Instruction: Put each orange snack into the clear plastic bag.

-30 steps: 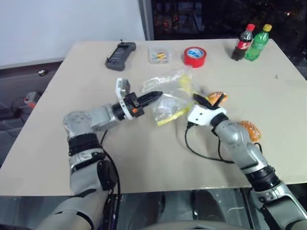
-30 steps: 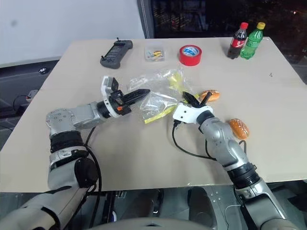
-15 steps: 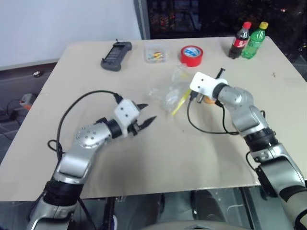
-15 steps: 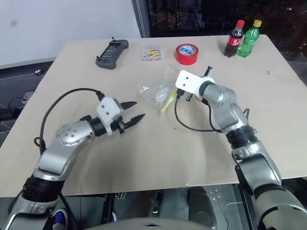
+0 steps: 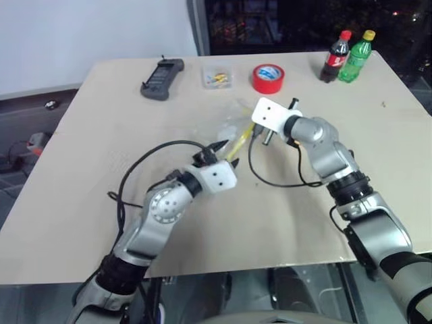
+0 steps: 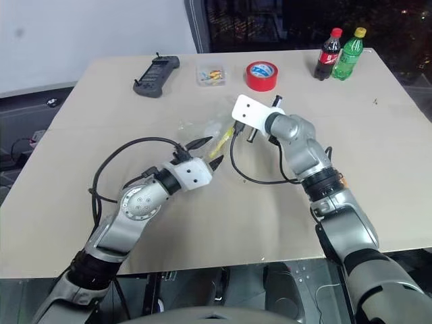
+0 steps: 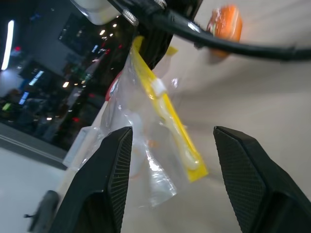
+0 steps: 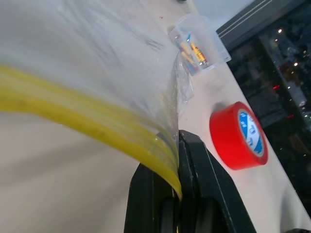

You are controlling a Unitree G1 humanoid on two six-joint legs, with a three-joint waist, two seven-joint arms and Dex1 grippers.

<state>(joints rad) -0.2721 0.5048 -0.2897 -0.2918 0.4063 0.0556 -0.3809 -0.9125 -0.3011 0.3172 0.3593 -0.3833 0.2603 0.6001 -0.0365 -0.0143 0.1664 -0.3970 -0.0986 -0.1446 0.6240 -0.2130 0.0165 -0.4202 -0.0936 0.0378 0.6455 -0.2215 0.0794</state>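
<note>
Left gripper point(image 6: 206, 152): has let go of clear plastic bag point(image 5: 228, 131), swung back in, jaws now apart and empty, tips just short of bag

Bag: lifted off desk point(image 5: 81, 169), hanging by yellow seal strip point(image 7: 167, 126)

Right gripper point(image 8: 177, 194): has risen with bag, jaws pinched shut on strip

Orange snack point(image 7: 224, 24): on desk beyond bag; neither snack seems bagged yet, left must reopen mouth

Writing: none legible; bottles point(image 5: 347, 57) too small
</note>
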